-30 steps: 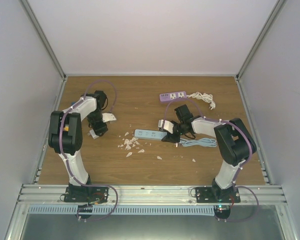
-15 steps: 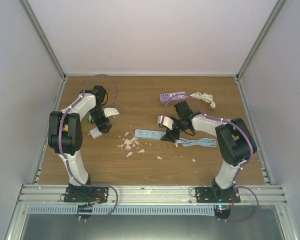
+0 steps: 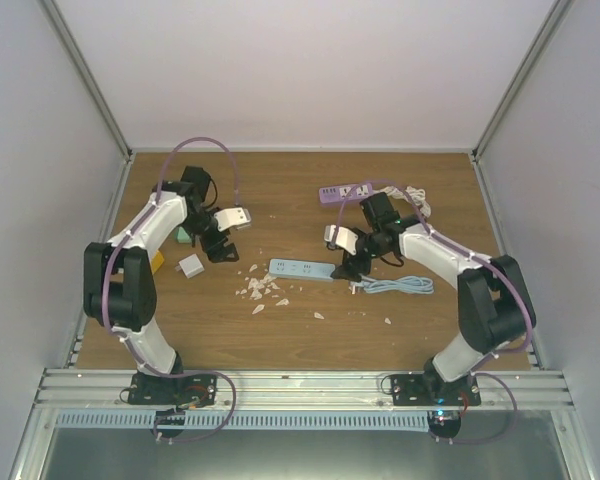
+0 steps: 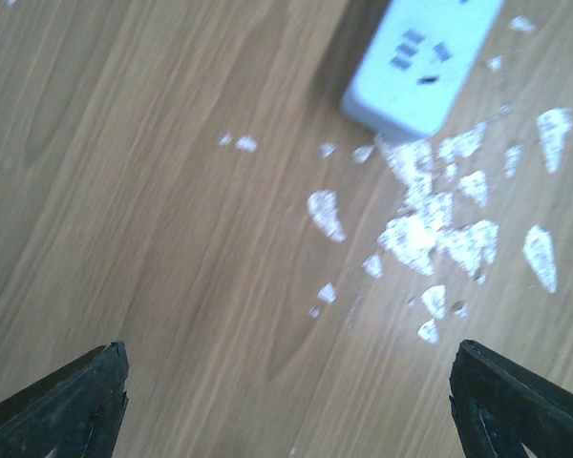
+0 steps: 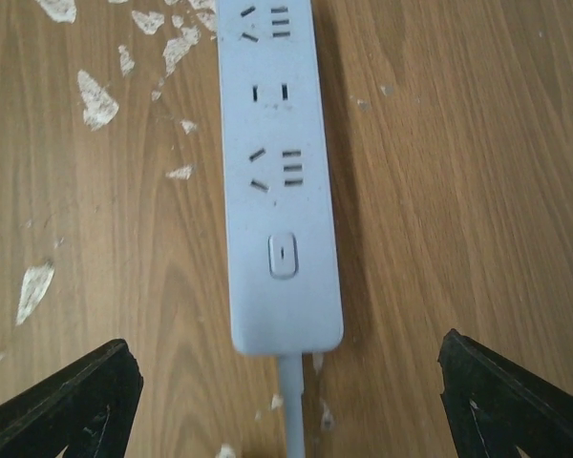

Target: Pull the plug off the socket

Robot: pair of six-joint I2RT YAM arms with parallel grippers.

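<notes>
On the table (image 3: 280, 200), the power strip (image 3: 302, 269) is laid flat, its visible sockets empty. The plug (image 3: 190, 265) is set well apart to its left. The left gripper (image 4: 291, 391) and right gripper (image 5: 286, 367) are held spread with nothing pinched, so the pull is judged complete.

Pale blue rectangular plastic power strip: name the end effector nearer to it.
Right. The right end effector hovers open over the switch-and-cord end of the pale blue power strip; the left end effector sits farther off, beyond the opposite end.
</notes>
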